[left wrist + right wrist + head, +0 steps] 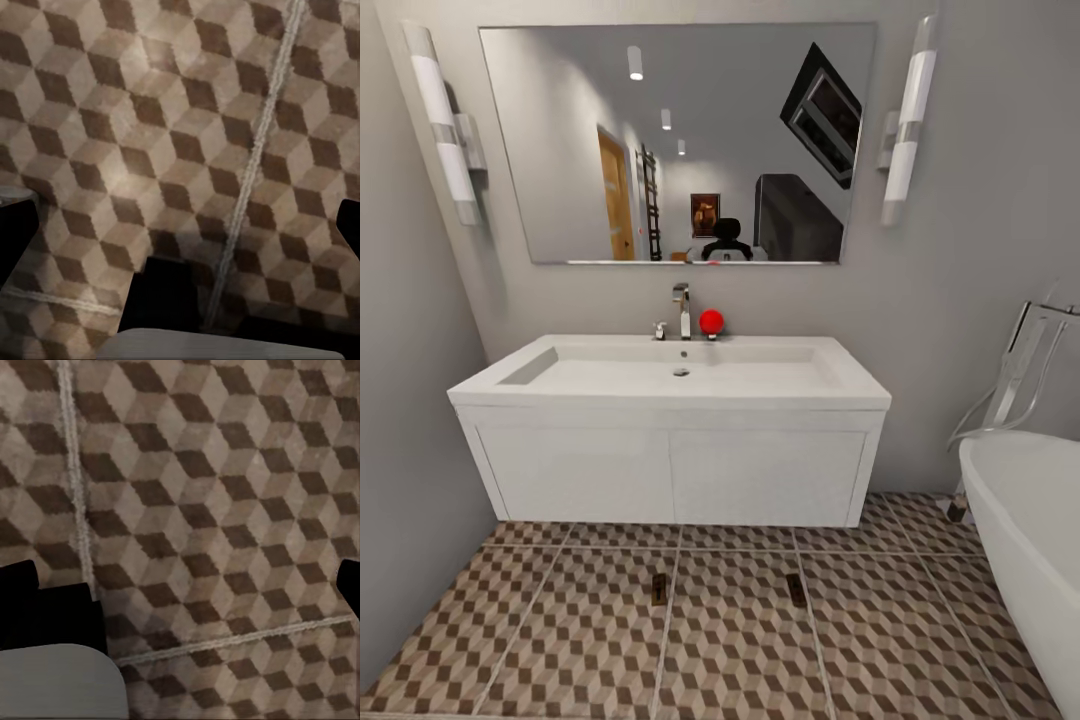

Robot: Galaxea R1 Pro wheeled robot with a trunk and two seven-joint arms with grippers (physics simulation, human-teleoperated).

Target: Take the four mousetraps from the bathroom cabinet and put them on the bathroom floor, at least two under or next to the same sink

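Observation:
Two mousetraps lie flat on the bathroom floor (740,650) in front of the bathroom sink (680,375), one (659,590) on a grout line left of centre and one (796,589) to its right. Both are small, dark and rectangular. The sink is a white basin on a white drawer unit hung above the tiles. In the left wrist view my left gripper (180,232) hangs open over bare cube-pattern tiles. My right gripper (184,585) is also open over bare tiles, holding nothing. The cabinet is out of view.
A white bathtub (1030,540) with a chrome floor tap (1015,380) stands at the right. A grey wall (410,450) closes the left side. A mirror (680,140), a faucet (682,310) and a red ball (711,321) sit above the basin.

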